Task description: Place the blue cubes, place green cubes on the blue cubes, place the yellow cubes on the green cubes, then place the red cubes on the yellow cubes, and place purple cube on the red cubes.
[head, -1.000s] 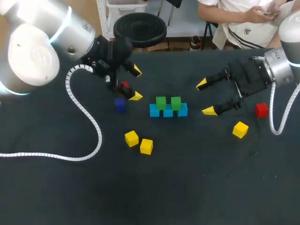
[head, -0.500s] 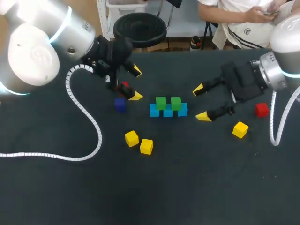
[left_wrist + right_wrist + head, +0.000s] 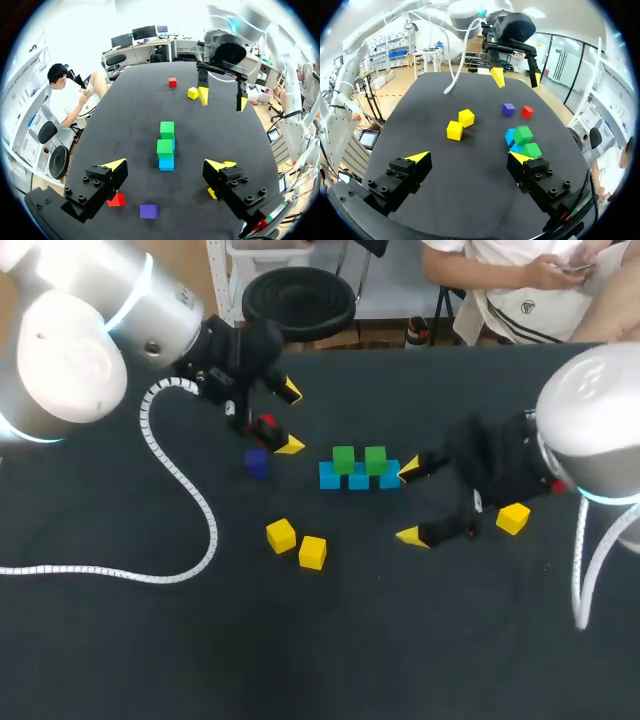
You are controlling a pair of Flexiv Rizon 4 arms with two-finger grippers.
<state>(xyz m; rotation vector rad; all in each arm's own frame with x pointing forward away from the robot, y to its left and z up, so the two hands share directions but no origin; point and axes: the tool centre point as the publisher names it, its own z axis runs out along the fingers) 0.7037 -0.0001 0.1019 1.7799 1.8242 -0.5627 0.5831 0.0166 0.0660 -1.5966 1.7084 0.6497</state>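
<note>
1. The dark table (image 3: 300,640) carried all the cubes, and I saw it from above in the head view.
2. My left arm (image 3: 70,350) came in from the left corner and my right arm (image 3: 590,430) from the right side, bent over the table.
3. The left gripper (image 3: 290,418) was wide open and held nothing.
4. The right gripper (image 3: 409,503) was also spread wide and empty, and one of its tips stood just beside the end of the blue row.
5. The blue cubes (image 3: 359,477) lay in a row of three near the middle of the table, with small gaps between them.
6. Two green cubes (image 3: 343,459) sat on top of the blue row, with a small gap between them.
7. Two yellow cubes (image 3: 281,535) lay close together on the table in front of the stack, and a third yellow cube (image 3: 513,517) lay beside the right arm.
8. One red cube (image 3: 265,423) lay on the table near a finger of the left gripper, not held.
9. A second red cube (image 3: 172,82) showed clearly only in the left wrist view, near the third yellow cube.
10. The purple cube (image 3: 256,464) lay just beside the first red one.
</note>
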